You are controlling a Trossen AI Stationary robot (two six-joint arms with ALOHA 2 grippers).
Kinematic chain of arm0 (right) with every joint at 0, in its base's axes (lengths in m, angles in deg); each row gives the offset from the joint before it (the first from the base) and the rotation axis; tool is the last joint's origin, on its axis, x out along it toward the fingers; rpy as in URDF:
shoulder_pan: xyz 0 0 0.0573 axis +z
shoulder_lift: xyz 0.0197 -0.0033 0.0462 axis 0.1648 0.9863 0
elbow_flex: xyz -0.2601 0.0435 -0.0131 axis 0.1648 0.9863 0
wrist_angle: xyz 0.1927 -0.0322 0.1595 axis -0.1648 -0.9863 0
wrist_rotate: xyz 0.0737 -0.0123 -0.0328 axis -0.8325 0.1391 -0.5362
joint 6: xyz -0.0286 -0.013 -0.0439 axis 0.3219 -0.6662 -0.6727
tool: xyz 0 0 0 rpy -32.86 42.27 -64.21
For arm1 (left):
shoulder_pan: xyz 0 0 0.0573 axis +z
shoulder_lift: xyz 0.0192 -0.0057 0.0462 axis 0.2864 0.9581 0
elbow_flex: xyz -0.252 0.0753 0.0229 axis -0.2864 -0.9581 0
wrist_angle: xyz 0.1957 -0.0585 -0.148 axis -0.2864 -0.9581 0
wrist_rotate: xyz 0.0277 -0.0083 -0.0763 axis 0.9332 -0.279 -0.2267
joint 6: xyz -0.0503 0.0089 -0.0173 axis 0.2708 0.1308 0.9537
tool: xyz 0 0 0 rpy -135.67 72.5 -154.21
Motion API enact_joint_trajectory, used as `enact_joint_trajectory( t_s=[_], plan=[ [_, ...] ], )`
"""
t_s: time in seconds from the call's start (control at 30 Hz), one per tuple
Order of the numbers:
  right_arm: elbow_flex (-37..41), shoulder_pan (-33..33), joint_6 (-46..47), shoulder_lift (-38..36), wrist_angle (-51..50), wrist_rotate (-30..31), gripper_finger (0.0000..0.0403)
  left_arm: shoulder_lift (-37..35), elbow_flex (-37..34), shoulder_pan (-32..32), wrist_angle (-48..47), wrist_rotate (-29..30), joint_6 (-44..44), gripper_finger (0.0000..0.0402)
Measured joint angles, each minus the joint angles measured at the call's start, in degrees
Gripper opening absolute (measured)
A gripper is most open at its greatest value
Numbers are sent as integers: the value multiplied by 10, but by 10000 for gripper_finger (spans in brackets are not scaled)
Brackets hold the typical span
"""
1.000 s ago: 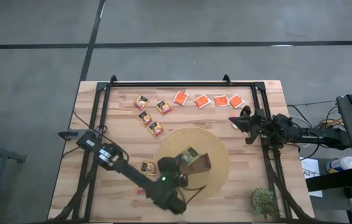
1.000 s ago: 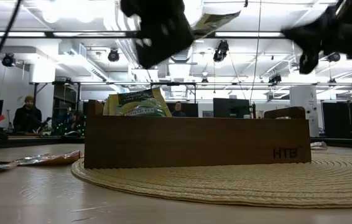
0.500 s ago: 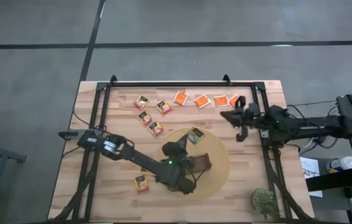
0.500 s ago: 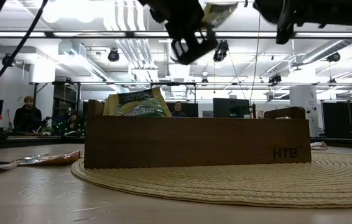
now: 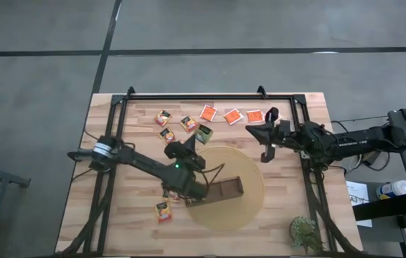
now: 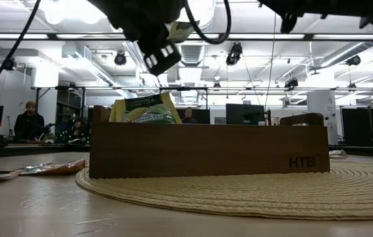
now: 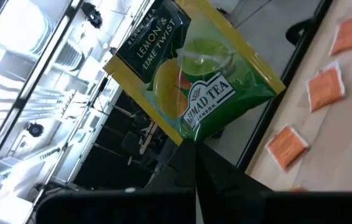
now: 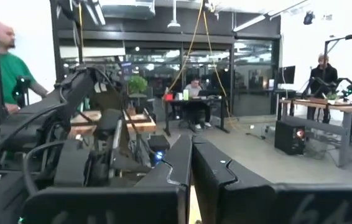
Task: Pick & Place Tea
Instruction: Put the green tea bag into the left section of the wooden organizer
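My left gripper [image 5: 196,138] hangs high above the table just past the far rim of the round woven mat [image 5: 249,208]. It is shut on a green-and-yellow tea sachet [image 7: 188,68]. A second green sachet [image 6: 143,108] stands in the left compartment of the brown wooden tray [image 5: 222,190], which sits on the mat. Yellow-orange sachets [image 5: 167,135] and bright orange sachets [image 5: 233,115] lie flat near the far edge. My right gripper [image 5: 253,132] is shut and holds nothing. It hovers high to the right of the held sachet. My left gripper pinches one corner of the sachet [image 7: 187,138], below its white label, between its two shut fingers. The fingers point level. The sachet sticks out flat past the fingertips, turned cornerwise and clear of the table and tray.
Two yellow-orange sachets lie close together on the near left of the table. A small green plant [image 5: 305,233] stands at the near right corner. A black metal frame [image 5: 210,96] runs around the table's edges. People are in the room beyond the table.
My left gripper has carried the green sachet from above the tray toward the far edge and then leftward, keeping it lifted clear. My right gripper has risen and moved toward the table's middle, staying shut.
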Motion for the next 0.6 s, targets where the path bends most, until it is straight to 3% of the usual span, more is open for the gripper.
enact_joint_trajectory(
  t_s=[0.23,0.4,0.6],
  plan=[
    [-69,-2,-27,53,-59,-50,36,-51,-34,-2,198,4,-213,0],
    [-106,-3,-50,99,-84,-56,117,-52,-38,-4,280,2,-333,0],
    [-124,-24,-32,137,-88,-50,223,-50,-40,-4,286,0,-355,0]
  ],
)
